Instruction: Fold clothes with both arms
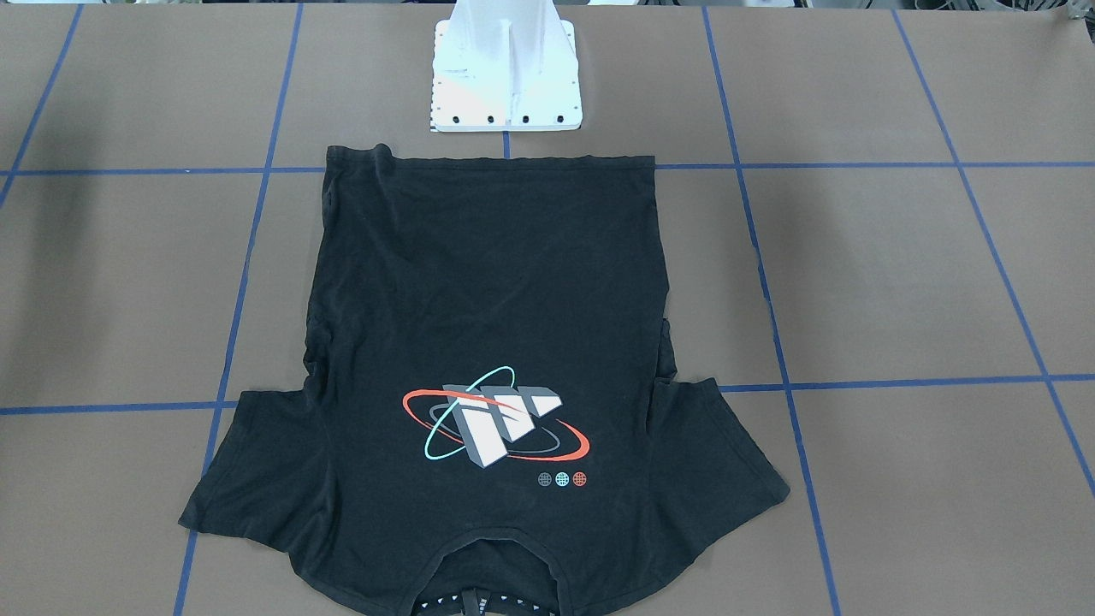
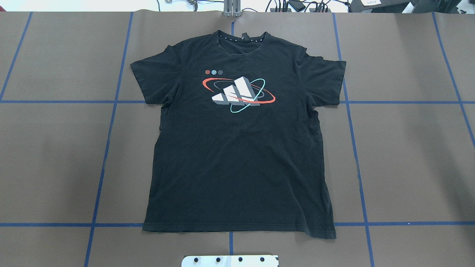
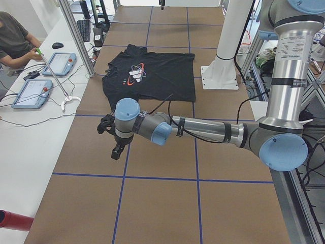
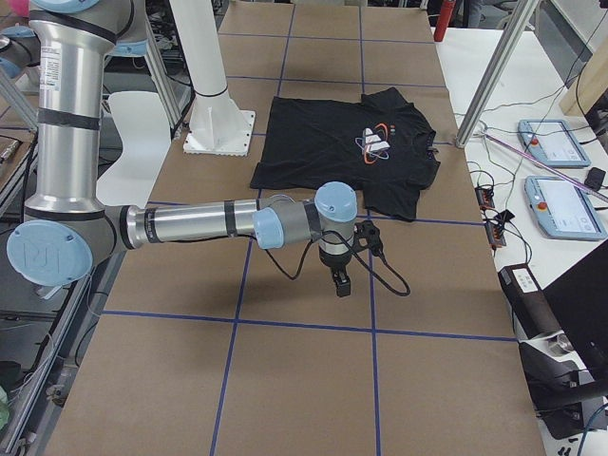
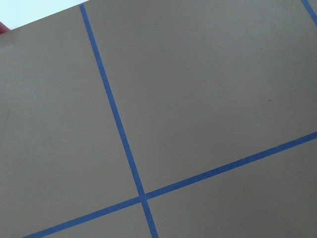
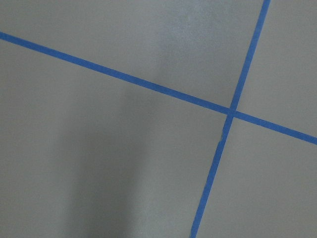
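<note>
Lying flat, graphic side up, the black T-shirt covers the middle of the brown table, its hem nearest the white base block. Well apart from it, the left gripper and right gripper hang over blue tape lines. Their fingers are wide apart.

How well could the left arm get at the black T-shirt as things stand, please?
Probably yes. The T-shirt lies flat and uncovered, and in the left side view only table surface shows between it and the left claw, which hangs over the table, apart from the shirt.
</note>
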Motion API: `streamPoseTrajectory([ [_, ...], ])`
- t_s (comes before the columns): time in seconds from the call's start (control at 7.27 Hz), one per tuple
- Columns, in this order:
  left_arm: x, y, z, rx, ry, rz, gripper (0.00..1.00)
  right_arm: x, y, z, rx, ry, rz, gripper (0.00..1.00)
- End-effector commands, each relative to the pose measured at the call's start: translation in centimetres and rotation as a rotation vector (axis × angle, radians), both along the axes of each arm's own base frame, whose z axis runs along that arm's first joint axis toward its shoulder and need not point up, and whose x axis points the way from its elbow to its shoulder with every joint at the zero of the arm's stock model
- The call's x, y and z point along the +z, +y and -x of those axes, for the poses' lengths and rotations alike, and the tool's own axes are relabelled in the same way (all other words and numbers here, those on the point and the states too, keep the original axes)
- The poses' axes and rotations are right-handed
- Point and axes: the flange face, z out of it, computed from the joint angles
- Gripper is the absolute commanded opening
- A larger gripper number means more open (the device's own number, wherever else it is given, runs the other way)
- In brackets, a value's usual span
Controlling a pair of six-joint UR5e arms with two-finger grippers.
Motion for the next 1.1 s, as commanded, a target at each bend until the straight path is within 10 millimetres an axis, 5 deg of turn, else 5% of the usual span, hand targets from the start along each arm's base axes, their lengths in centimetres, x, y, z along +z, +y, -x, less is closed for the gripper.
streamPoseTrajectory([
  [0.0,-0.1,0.5,0.4,-0.001,0.022,-0.004,1.0,0.2,0.2,0.1,0.0,-0.012,0.01,1.0],
  [0.69,-1.1,0.6,0.5,-0.001,0.022,-0.023,1.0,0.4,0.5,0.3,-0.02,-0.038,0.012,1.0],
  [0.96,0.6,1.9,0.4,0.003,0.024,0.003,1.0,0.4,1.1,0.2,-0.019,-0.045,0.017,1.0],
])
